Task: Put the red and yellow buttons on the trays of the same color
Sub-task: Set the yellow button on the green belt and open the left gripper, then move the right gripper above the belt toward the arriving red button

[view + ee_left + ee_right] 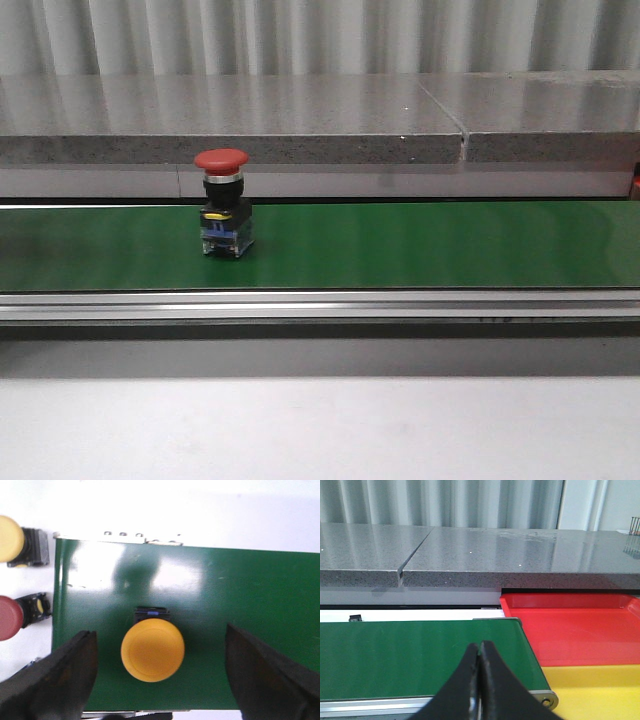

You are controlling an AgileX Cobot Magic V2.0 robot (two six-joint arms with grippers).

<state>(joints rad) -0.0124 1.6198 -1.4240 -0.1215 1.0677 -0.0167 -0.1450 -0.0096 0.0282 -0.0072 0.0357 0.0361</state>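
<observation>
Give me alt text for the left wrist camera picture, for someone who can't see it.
A yellow button stands on the green belt, seen from above, between the two spread dark fingers of the left hand, which do not touch it. Past the belt's end, on a white surface, sit another yellow button and a red button.

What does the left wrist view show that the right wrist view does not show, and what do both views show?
Only the left wrist view shows the open left gripper around a yellow button on the belt, plus another yellow button and a red button off the belt's end. Only the right wrist view shows the shut right gripper, the red tray and the yellow tray. Both show the green belt.
</observation>
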